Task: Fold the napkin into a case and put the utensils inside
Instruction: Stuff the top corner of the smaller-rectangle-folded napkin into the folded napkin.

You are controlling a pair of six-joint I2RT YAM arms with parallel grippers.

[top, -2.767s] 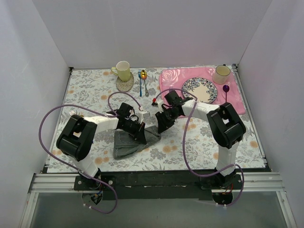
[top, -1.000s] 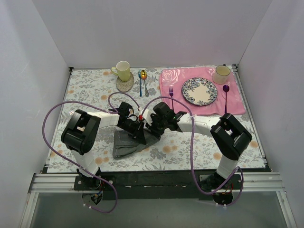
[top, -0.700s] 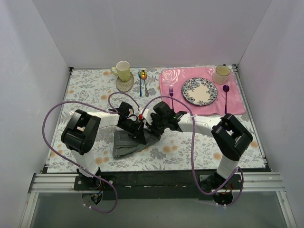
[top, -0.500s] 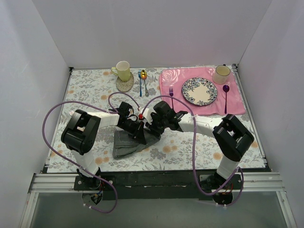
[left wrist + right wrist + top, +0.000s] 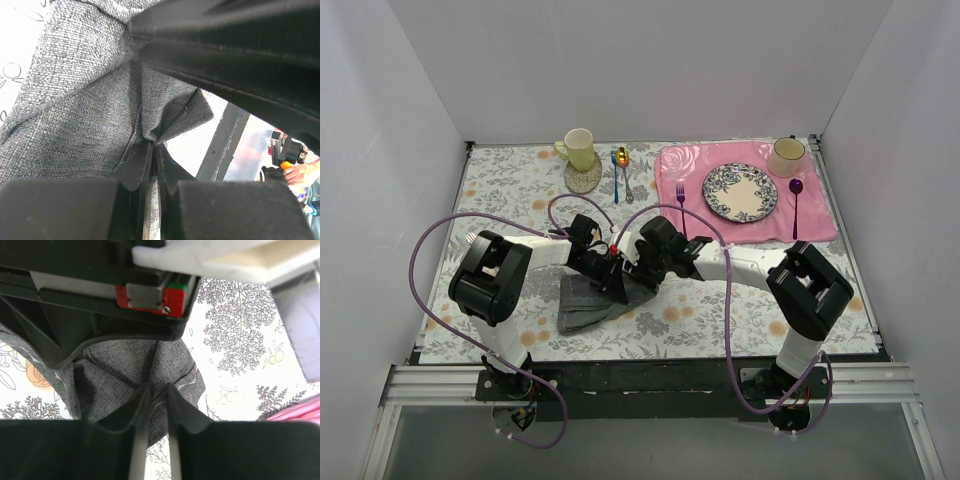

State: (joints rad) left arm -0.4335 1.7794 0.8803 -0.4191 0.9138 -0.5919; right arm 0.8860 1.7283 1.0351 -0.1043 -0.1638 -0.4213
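The dark grey napkin (image 5: 582, 305) lies partly folded on the flowered tablecloth near the front middle. My left gripper (image 5: 618, 288) is shut on a raised fold at its right edge; in the left wrist view the cloth (image 5: 85, 110) runs pinched into the closed jaws (image 5: 152, 145). My right gripper (image 5: 640, 275) sits right beside it at the same edge. Its jaws (image 5: 156, 387) stand narrowly apart, with the napkin (image 5: 120, 365) lying behind them. Two small utensils (image 5: 623, 172) lie side by side at the back by the coaster, one of them a spoon.
A yellow cup (image 5: 579, 148) stands on a round coaster at the back. The pink placemat (image 5: 680, 165) at the back right carries a patterned plate (image 5: 740, 192), a cream mug (image 5: 786, 155), a purple fork (image 5: 681, 192) and a purple spoon (image 5: 796, 195).
The right gripper came left from near the placemat to the napkin's edge beside the left gripper, and its jaws have closed slightly in the last second. The left gripper has kept its hold.
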